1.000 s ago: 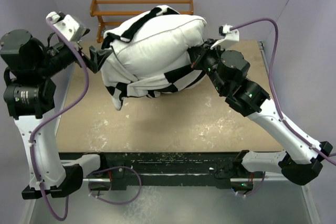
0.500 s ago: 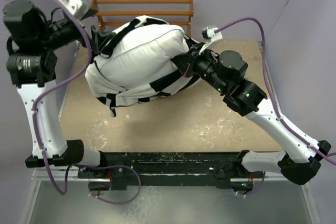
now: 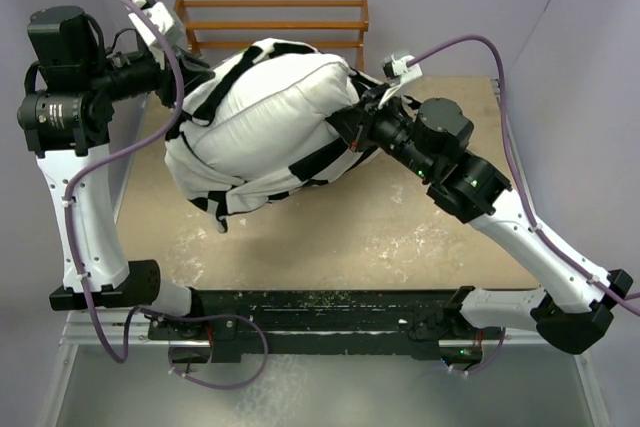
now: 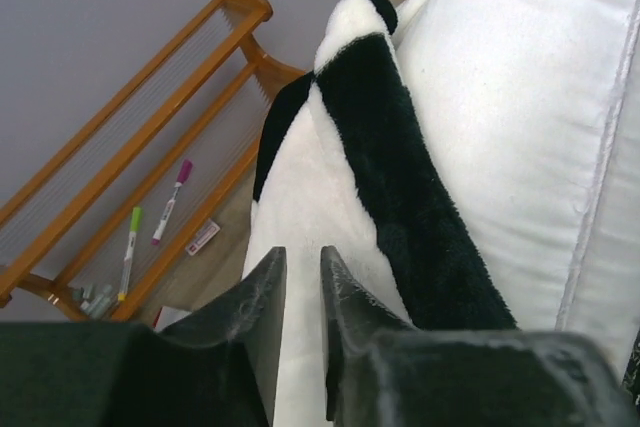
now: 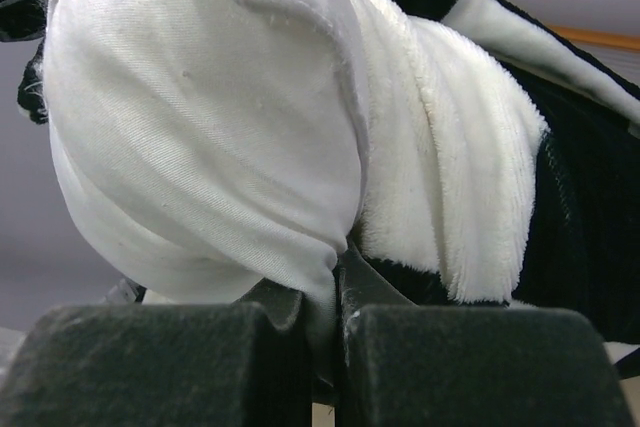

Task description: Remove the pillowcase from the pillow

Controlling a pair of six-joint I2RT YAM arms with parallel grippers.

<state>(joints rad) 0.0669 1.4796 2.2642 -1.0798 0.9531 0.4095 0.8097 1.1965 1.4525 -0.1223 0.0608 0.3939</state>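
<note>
The plump white pillow (image 3: pixel 270 122) is held up over the table between both arms. The checkered pillowcase (image 3: pixel 262 50) wraps its far, left and lower edges. My left gripper (image 3: pixel 197 75) is at the bundle's upper left. In the left wrist view my left gripper (image 4: pixel 300 267) has its jaws drawn close on the white fleece of the pillowcase (image 4: pixel 390 147), with the bare pillow (image 4: pixel 520 97) to the right. My right gripper (image 3: pixel 350 119) is at the right end. In the right wrist view my right gripper (image 5: pixel 335 267) is shut on the smooth fabric of the pillow (image 5: pixel 200 117), next to the pillowcase (image 5: pixel 460 177).
A wooden rack (image 3: pixel 270 17) stands against the back wall behind the bundle. Its slats (image 4: pixel 130 137) show in the left wrist view, with a pink marker (image 4: pixel 170 202) and a green one (image 4: pixel 130 242) lying on them. The tan table top (image 3: pixel 400 237) has scuffed white patches.
My left arm swung in toward the bundle's back left, and its jaws went from wide to nearly closed on the fleece. The pillow shifted left; my right gripper followed, still shut.
</note>
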